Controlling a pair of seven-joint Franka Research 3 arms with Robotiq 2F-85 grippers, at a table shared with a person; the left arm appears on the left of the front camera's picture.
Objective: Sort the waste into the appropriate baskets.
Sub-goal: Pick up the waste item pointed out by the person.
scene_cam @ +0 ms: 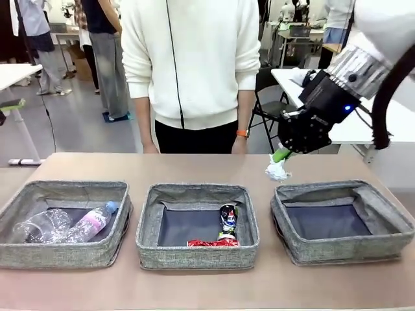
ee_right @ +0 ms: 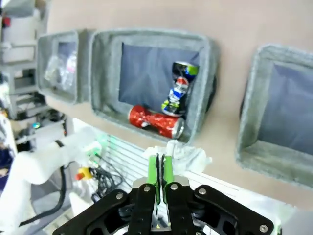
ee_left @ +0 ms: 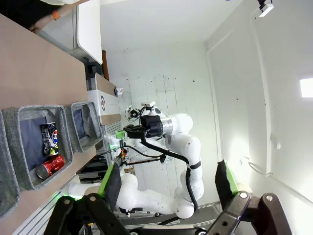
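Observation:
My right gripper [scene_cam: 283, 154] hangs above the table just behind the left corner of the right basket [scene_cam: 389, 223], shut on a white crumpled paper wad [scene_cam: 277, 170]. The right wrist view shows its fingers [ee_right: 161, 171] pinched together, with the wad [ee_right: 188, 155] bulging out beside them. A crushed red can [scene_cam: 212, 243] and a dark can [scene_cam: 227, 220] lie in the middle basket [scene_cam: 149, 220]. Clear plastic bottles [scene_cam: 48, 225], one blue-capped [scene_cam: 97, 219], lie in the left basket [scene_cam: 13, 249]. My left gripper [ee_left: 168, 183] is open and empty, raised and facing the wall.
A person in a white sweater [scene_cam: 191, 65] stands at the table's far edge, hands down. The right basket's floor [scene_cam: 321, 221] is bare. Bare tabletop [scene_cam: 194, 168] runs behind the baskets. A white table [scene_cam: 363, 123] stands beyond on the right.

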